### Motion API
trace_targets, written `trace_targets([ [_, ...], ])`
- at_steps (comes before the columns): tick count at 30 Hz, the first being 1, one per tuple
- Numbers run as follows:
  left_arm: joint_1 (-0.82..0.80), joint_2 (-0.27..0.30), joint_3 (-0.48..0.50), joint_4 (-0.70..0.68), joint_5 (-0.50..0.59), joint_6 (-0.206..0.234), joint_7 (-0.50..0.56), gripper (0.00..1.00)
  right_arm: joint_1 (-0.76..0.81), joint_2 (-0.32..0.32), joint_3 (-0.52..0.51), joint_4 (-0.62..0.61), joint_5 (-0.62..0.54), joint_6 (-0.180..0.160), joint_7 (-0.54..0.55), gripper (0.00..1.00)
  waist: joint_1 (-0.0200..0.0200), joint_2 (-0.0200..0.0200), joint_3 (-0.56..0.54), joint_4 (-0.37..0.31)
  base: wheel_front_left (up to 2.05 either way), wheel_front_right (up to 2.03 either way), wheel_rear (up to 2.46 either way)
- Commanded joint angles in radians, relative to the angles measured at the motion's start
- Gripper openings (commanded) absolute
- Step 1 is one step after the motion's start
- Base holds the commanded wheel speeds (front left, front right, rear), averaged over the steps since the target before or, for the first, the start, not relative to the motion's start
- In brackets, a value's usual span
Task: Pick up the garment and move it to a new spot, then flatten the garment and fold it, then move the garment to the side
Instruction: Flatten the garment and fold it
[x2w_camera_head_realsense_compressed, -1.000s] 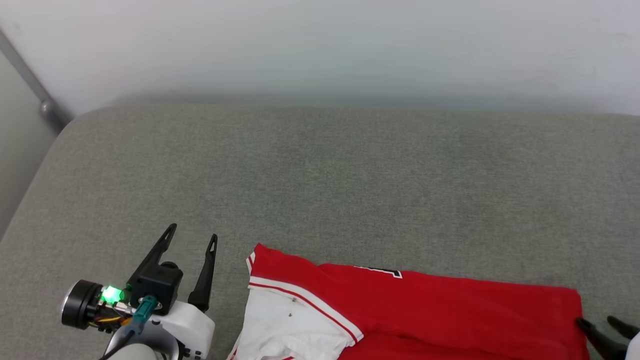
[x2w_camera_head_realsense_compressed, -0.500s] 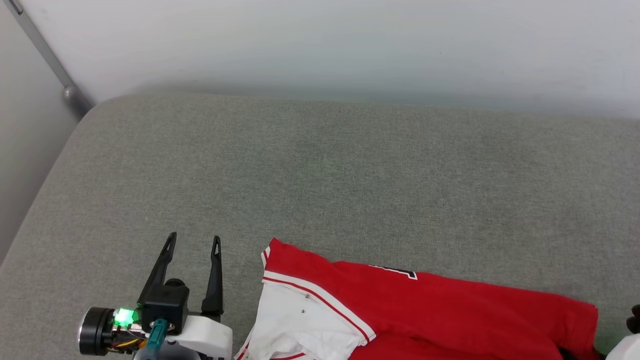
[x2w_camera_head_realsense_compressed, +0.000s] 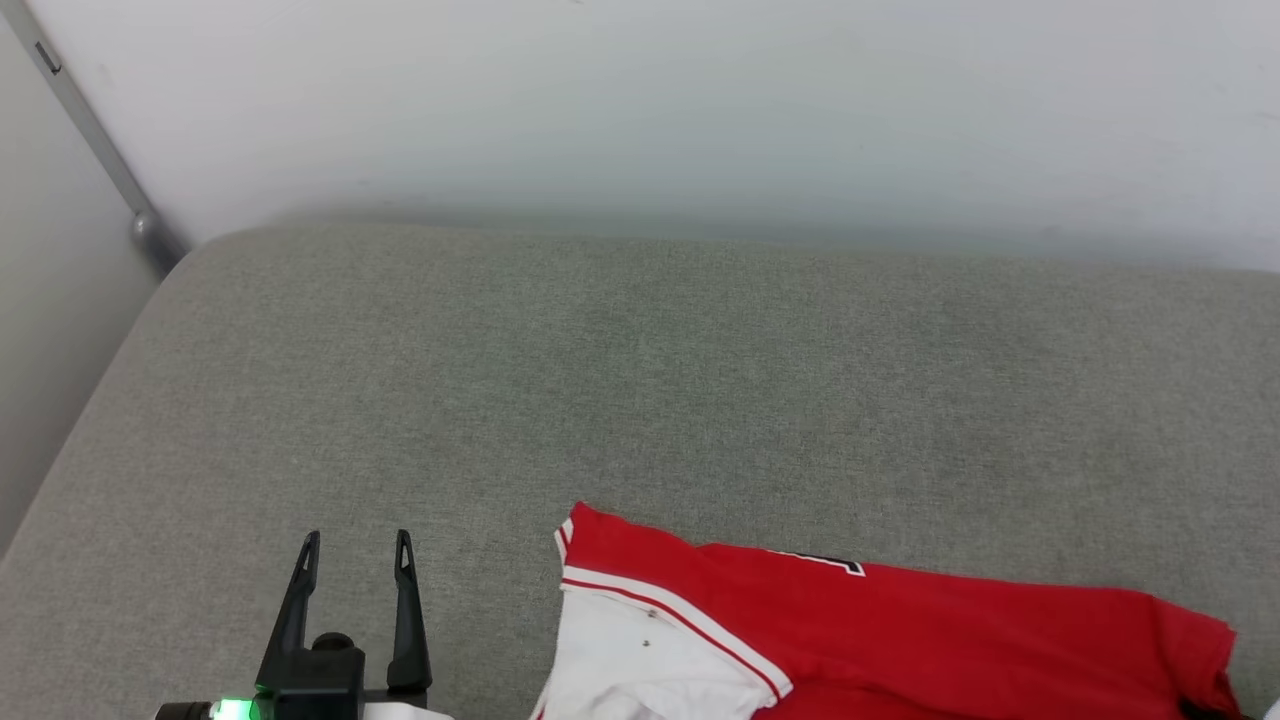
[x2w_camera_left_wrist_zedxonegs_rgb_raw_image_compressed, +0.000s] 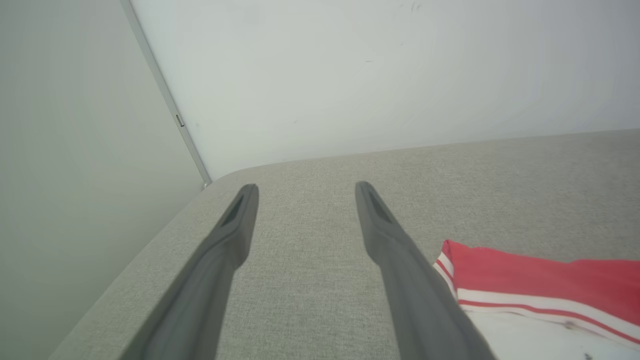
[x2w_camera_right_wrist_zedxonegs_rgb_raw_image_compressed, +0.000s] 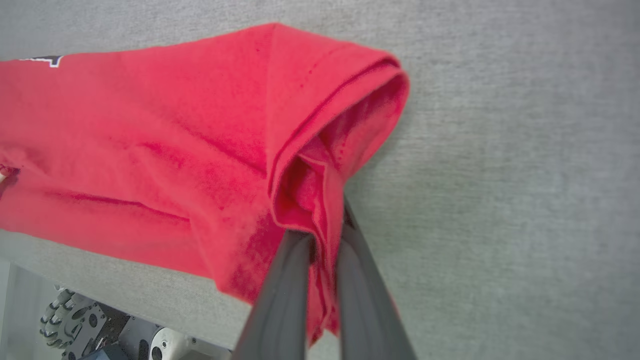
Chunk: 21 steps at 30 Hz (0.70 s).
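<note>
Two dark fingers of your left gripper (x2w_camera_head_realsense_compressed: 357, 537) rise from the bottom edge of the head view at the lower left. They stand well apart, with nothing between them but the grey cushion (x2w_camera_head_realsense_compressed: 640, 400). The garment (x2w_camera_head_realsense_compressed: 900, 630) lies to the gripper's right along the bottom of that view, near it but not touching. Its red body stretches toward the right edge, and a white sleeve with red-and-white striped trim sits at the end nearest the gripper. The far right end of the cloth is bunched and slightly raised. A pale wall (x2w_camera_head_realsense_compressed: 640, 100) stands behind the cushion.

In the left wrist view you look along those same fingers, spread wide and empty, pointing toward the cushion's far corner. The striped corner of the garment shows at the lower right, partly hidden behind the right-hand finger.

In the right wrist view your right gripper (x2w_camera_right_wrist_zedxonegs_rgb_raw_image_compressed: 322, 225) is clamped on the garment's plain red end. The two fingers are almost together, with a fold of cloth pinched between them and hanging over their tips. Above the grip the doubled edge gapes open like a loop. The rest of the garment spreads up and left across the cushion. Past the cushion's near edge, at the lower left, part of the robot's base (x2w_camera_right_wrist_zedxonegs_rgb_raw_image_compressed: 75, 320) shows with a grey roller wheel.
</note>
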Motion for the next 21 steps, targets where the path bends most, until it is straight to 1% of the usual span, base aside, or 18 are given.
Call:
trace_targets([
  [1, 0.024, -0.018, 0.02, -0.002, 0.022, -0.014, -0.004, 1.0, 0.019, -0.03, -0.027, 0.002, 0.004, -0.001, 0.006, 0.0, 0.0, -0.0001, -0.008, -0.006, 0.0, 0.0, 0.0],
  [2, 0.024, -0.018, 0.02, -0.002, 0.022, -0.014, -0.004, 1.0, 0.019, -0.03, -0.027, 0.002, 0.004, -0.001, 0.006, 0.0, 0.0, -0.0001, -0.008, -0.006, 0.0, 0.0, 0.0],
  [10, 0.071, -0.07, 0.063, -0.003, 0.086, -0.056, -0.004, 1.0, 0.023, -0.143, -0.124, 0.038, -0.009, -0.001, 0.061, 0.0, 0.0, -0.0001, -0.025, -0.02, 0.0, 0.0, 0.0],
  [13, 0.082, -0.084, 0.081, -0.003, 0.097, -0.074, -0.004, 1.0, 0.014, -0.176, -0.14, 0.041, -0.03, -0.001, 0.088, 0.0, 0.0, -0.0001, -0.029, -0.024, 0.0, 0.0, 0.0],
  [17, 0.09, -0.102, 0.1, 0.001, 0.111, -0.096, -0.004, 1.0, 0.009, -0.173, -0.137, -0.016, -0.053, -0.001, 0.125, 0.0, 0.0, -0.0001, -0.034, -0.025, 0.0, 0.0, 0.0],
  [21, 0.098, -0.114, 0.121, 0.004, 0.121, -0.116, -0.004, 1.0, 0.03, -0.147, -0.11, -0.131, -0.075, -0.001, 0.156, 0.0, 0.0, -0.0001, -0.036, -0.024, 0.0, 0.0, 0.0],
])
